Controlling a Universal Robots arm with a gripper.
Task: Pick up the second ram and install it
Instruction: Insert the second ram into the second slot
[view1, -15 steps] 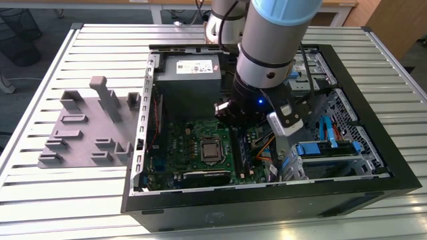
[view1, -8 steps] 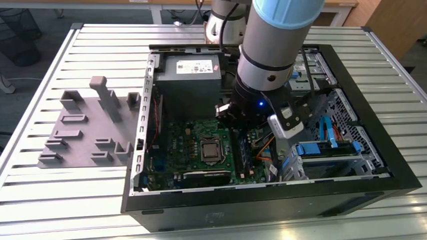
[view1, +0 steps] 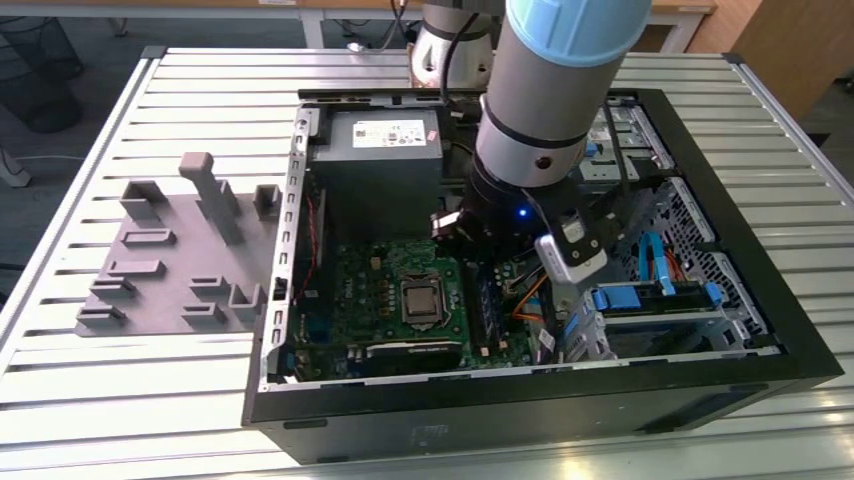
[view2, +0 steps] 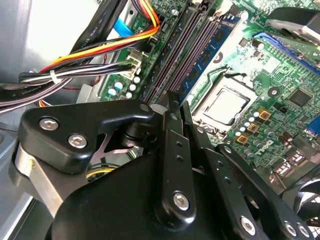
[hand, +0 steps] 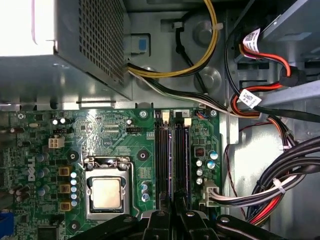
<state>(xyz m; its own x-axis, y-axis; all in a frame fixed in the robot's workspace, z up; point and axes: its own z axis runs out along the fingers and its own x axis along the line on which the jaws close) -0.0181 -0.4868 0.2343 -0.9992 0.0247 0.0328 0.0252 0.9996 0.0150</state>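
**Inspector:** The gripper (view2: 177, 100) is down inside the computer case (view1: 534, 405), over the memory slots on the motherboard (view2: 280, 70). Its fingers (view2: 167, 130) are drawn almost together, with only a slim gap between them.

**Supervisor:** Is it holding anything?

**Inspector:** I cannot confirm that. In the second wrist view the tips sit at one end of a slim stick with dark chips. I take this to be the second ram (view2: 206, 54). The stick stands on edge in the slot row, just beside the processor socket (view2: 227, 105). The pictures do not settle whether the tips pinch it, press on it or merely meet it.

**Supervisor:** How far along is the task?

**Inspector:** In my judgement it is late. The pick-up looks complete, since the stick is at the slots and the grey holder (view1: 160, 270) stands well apart on the table (view1: 134, 400), outside the case. The stick runs parallel with the slots and shows no tilt.

**Supervisor:** What is still outstanding?

**Inspector:** Full seating is unverified. The latches at the slot ends are too small to read, so I cannot tell whether the stick is locked home. The gripper is at the stick and has not cleared the case.

**Supervisor:** Any obstructions?

**Inspector:** The cable bundle (view2: 75, 70) lies near the slot row on the side away from the socket. It is apart from the stick.
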